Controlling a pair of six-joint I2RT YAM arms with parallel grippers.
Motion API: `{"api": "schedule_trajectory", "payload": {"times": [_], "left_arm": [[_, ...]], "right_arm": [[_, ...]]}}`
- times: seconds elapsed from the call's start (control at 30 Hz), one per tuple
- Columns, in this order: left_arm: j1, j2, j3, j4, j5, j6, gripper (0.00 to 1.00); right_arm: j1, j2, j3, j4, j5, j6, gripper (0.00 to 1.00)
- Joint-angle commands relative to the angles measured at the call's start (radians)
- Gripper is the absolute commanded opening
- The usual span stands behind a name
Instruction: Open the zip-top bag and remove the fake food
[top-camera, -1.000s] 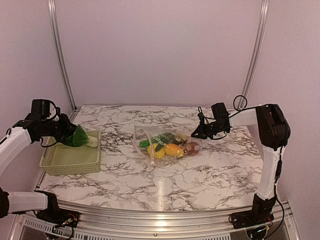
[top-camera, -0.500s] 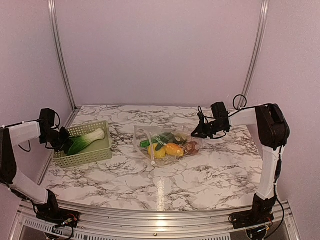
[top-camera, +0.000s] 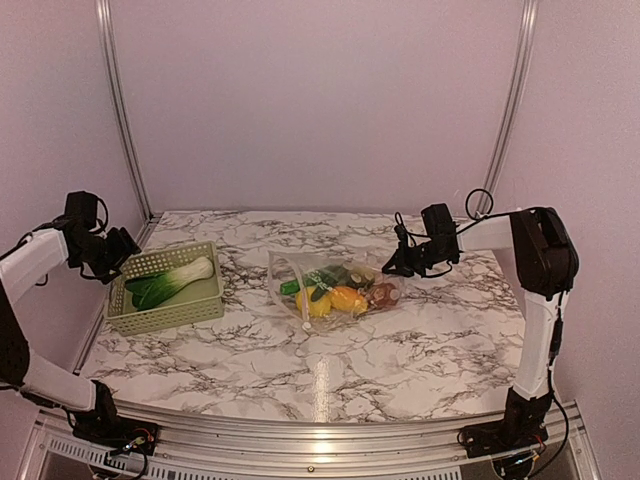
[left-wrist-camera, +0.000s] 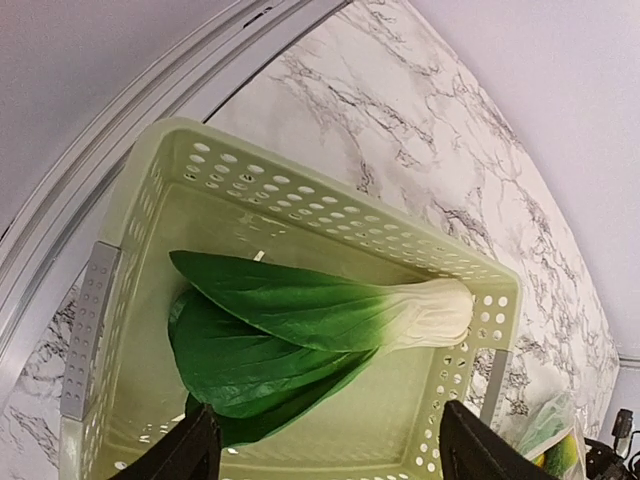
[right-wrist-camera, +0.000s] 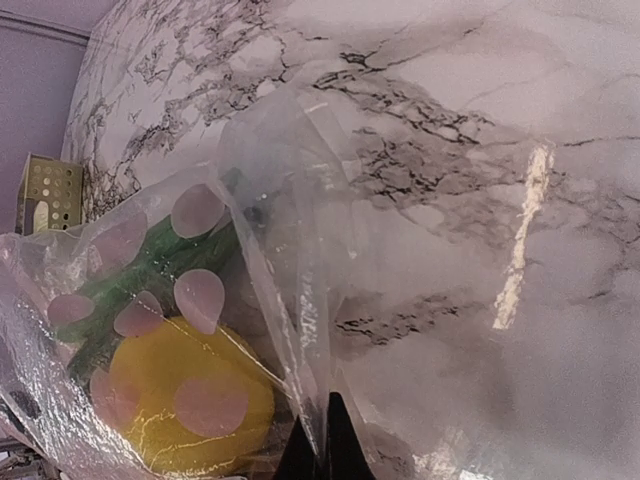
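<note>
Marble-patterned white and grey, the surface (top-camera: 420, 340) carries everything. On its left side sits a pale green perforated plastic basket (top-camera: 165, 322), and near the middle lies the clear, crinkly zip-top bag (top-camera: 330, 285), well apart from the basket.

One piece of the fake food is out: the green-and-white leafy toy vegetable (left-wrist-camera: 300, 320) lies flat inside the basket, white stem pointing right. The rest is not. Through the plastic I can see a round yellow piece (top-camera: 347, 299), a long green one (top-camera: 318, 277) and a brownish one (top-camera: 382, 294) at the bag's right end, all bunched together inside.

I would call the task about a quarter done. The bag looks to be open, since one item is out, though I cannot make out the mouth clearly.

The left gripper (left-wrist-camera: 330, 455) hangs over the basket's near left end with its jaws spread wide and nothing between them. The right gripper (right-wrist-camera: 322, 450) is pinched tight on a fold of film at the bag's right end, holding it in place.
</note>
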Motion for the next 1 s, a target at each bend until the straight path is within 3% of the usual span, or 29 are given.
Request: {"api": "schedule_trajectory", "payload": {"times": [0.0, 0.23, 0.47, 0.73, 0.97], "left_arm": [[-0.042, -0.055, 0.029, 0.02, 0.064, 0.046, 0.77], [-0.328, 0.002, -0.065, 0.379, 0.325, -0.017, 0.64], [-0.594, 0.229, 0.008, 0.574, 0.366, -0.037, 0.45], [-0.689, 0.495, 0.23, 0.481, 0.345, 0.116, 0.41], [-0.722, 0.649, 0.427, 0.266, 0.336, 0.31, 0.42]], "right_arm": [[-0.011, 0.018, 0.03, -0.017, -0.006, -0.022, 0.0], [-0.01, 0.004, 0.003, -0.001, -0.032, -0.013, 0.0], [-0.001, -0.011, -0.027, 0.009, -0.037, -0.012, 0.0], [0.01, 0.006, -0.001, -0.002, -0.039, -0.018, 0.0], [0.012, 0.018, 0.022, -0.029, -0.04, -0.037, 0.0]]}}
